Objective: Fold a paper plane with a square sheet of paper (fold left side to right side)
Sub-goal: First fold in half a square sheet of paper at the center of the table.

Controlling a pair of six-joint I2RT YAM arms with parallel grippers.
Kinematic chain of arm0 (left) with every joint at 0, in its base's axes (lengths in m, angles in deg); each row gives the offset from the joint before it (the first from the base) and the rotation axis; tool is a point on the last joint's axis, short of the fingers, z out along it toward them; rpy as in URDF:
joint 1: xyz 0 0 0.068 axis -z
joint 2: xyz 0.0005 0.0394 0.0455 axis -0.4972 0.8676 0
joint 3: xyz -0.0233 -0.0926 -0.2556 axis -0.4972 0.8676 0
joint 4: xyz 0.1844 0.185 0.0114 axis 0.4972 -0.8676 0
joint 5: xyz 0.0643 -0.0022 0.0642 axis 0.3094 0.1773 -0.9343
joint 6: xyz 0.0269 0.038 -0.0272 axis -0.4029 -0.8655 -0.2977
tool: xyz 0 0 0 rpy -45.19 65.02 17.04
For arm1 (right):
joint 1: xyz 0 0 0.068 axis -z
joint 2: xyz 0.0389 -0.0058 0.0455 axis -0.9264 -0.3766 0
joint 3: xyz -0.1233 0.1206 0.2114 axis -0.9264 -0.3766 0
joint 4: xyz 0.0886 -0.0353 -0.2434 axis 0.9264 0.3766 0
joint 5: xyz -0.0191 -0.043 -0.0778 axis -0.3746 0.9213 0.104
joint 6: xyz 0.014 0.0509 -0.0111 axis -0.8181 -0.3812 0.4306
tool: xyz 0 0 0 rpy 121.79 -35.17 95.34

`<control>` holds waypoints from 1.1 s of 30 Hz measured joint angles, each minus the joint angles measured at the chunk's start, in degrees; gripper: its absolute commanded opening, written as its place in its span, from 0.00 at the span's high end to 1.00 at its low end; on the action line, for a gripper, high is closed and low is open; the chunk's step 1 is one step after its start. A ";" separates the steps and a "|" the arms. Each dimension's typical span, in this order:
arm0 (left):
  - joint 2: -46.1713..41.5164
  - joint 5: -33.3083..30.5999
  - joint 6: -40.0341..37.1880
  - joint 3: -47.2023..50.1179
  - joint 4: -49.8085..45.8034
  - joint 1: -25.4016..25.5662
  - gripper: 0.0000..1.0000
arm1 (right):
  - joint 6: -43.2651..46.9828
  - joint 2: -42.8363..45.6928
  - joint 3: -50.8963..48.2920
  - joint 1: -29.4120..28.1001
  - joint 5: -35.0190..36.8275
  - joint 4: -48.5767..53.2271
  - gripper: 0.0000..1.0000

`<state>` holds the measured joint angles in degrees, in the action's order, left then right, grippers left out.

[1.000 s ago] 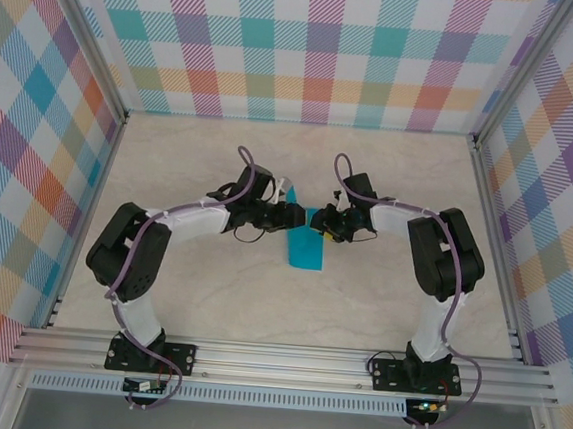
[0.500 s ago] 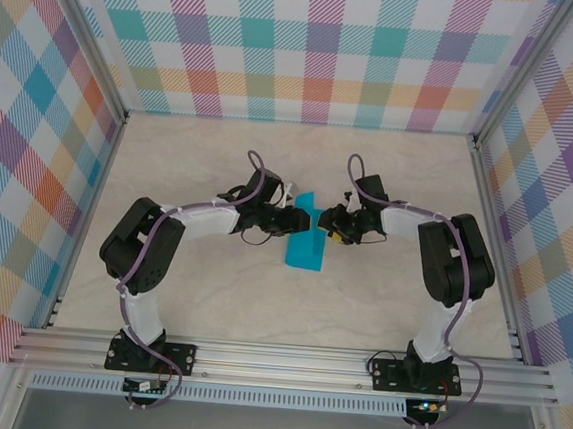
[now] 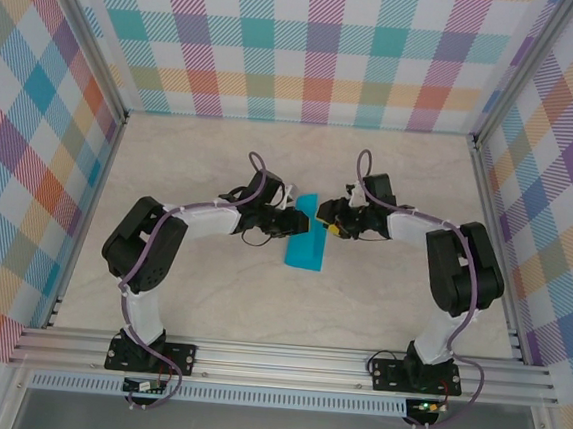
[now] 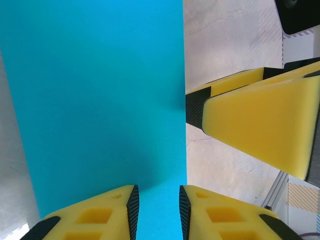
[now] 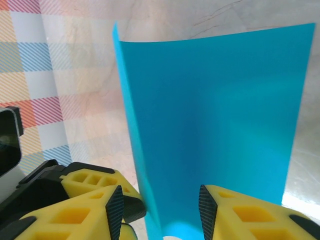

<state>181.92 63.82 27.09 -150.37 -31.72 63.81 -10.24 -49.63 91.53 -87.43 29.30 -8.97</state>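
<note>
The thin teal-blue square sheet of paper (image 3: 307, 248), folded into a strip, lies mid-table, its 12 o'clock end raised. Your left gripper (image 4: 156, 212) has narrowed to a small gap; your right gripper (image 5: 157, 212) stands half open. Both straddle the paper, neither clamps it, so the fold looks unfinished

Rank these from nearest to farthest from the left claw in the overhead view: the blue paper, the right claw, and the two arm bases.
1. Blue paper: right beside the left claw, its far end between the two claws.
2. Right claw: just across the paper, on the right.
3. Left arm base and right arm base: at the table's near edge, too close to call.
</note>
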 measured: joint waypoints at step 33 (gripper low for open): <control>0.28 -12.41 -0.26 -5.77 -12.24 1.29 0.40 | 8.00 -4.42 5.90 -1.36 13.18 17.77 0.93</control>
<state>182.21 51.41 26.83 -156.14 -43.96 65.10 -2.24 -54.05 97.43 -88.78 42.48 8.80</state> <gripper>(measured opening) 0.614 0.064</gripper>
